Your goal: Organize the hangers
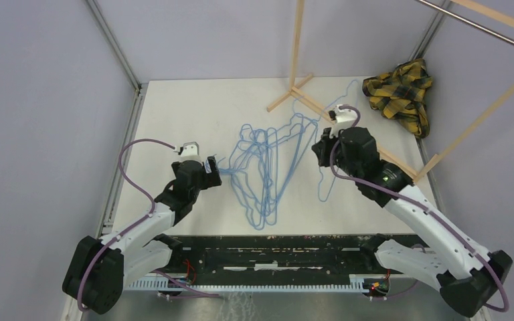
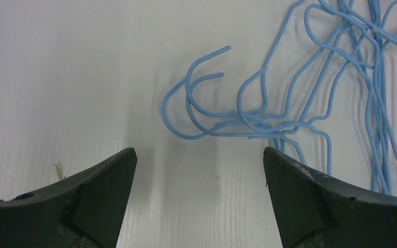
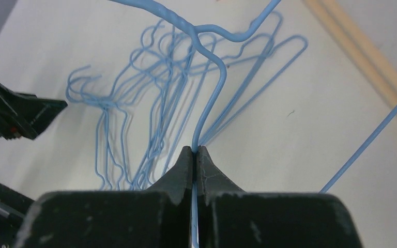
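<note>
Several light-blue wire hangers (image 1: 262, 167) lie tangled in a pile mid-table, their hooks (image 2: 196, 103) pointing left. My right gripper (image 3: 196, 150) is shut on the wire of one hanger (image 3: 212, 98), whose twisted neck rises toward the top of the right wrist view; in the top view this hanger (image 1: 324, 175) stands apart at the pile's right side. My left gripper (image 2: 199, 155) is open just short of the hooks, low over the table, with nothing between its fingers. In the top view it (image 1: 215, 172) sits at the pile's left edge.
A wooden rack frame (image 1: 301, 93) stands at the back right, its base bars running along the table behind my right arm. A yellow-black plaid cloth (image 1: 401, 93) lies crumpled by the right wall. Metal rails edge the table left and right.
</note>
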Robot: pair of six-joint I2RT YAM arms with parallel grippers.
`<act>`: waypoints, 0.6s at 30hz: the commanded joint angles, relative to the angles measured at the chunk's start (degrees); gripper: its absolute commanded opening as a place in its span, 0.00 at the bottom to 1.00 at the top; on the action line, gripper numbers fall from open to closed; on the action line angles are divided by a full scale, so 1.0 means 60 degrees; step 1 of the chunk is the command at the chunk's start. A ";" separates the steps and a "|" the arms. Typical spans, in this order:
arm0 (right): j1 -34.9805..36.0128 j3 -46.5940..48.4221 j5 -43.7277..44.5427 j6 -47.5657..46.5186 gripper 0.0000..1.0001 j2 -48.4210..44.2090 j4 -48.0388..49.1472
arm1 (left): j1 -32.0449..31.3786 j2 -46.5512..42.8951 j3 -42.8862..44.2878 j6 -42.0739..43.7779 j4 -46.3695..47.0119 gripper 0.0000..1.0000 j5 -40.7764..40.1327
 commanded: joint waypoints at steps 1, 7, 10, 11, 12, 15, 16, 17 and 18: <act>0.0030 0.0800 0.1771 0.0084 0.01 -0.1051 0.0118 | -0.0052 -0.0004 0.0022 -0.0458 0.0658 0.99 0.0065; -0.0004 0.2183 0.3259 -0.1161 0.01 -0.1120 0.1202 | -0.0045 0.0137 0.0219 -0.0451 0.0707 0.99 0.0240; -0.0058 0.3159 0.3604 -0.1904 0.01 -0.0424 0.1616 | -0.0047 0.0107 0.0271 -0.0485 0.0741 0.99 0.0303; -0.0094 0.3507 0.3731 -0.2210 0.01 -0.0183 0.1710 | -0.0051 0.0084 0.0285 -0.0487 0.0755 0.99 0.0323; -0.0148 0.3856 0.3828 -0.2374 0.01 0.0100 0.1725 | -0.0051 0.0068 0.0300 -0.0487 0.0763 0.99 0.0331; -0.0415 0.4785 0.3941 -0.2665 0.01 0.0905 0.1779 | -0.0040 0.0012 0.0294 -0.0471 0.0741 0.99 0.0328; -0.0560 0.5003 0.3905 -0.2671 0.01 0.1144 0.1778 | -0.0052 -0.0005 0.0288 -0.0473 0.0741 0.99 0.0339; -0.0717 0.5202 0.3864 -0.2661 0.01 0.1403 0.1743 | -0.0046 -0.0024 0.0275 -0.0466 0.0734 0.99 0.0335; -0.0903 0.5395 0.3799 -0.2604 0.01 0.1616 0.1707 | -0.0040 -0.0041 0.0266 -0.0459 0.0707 0.99 0.0325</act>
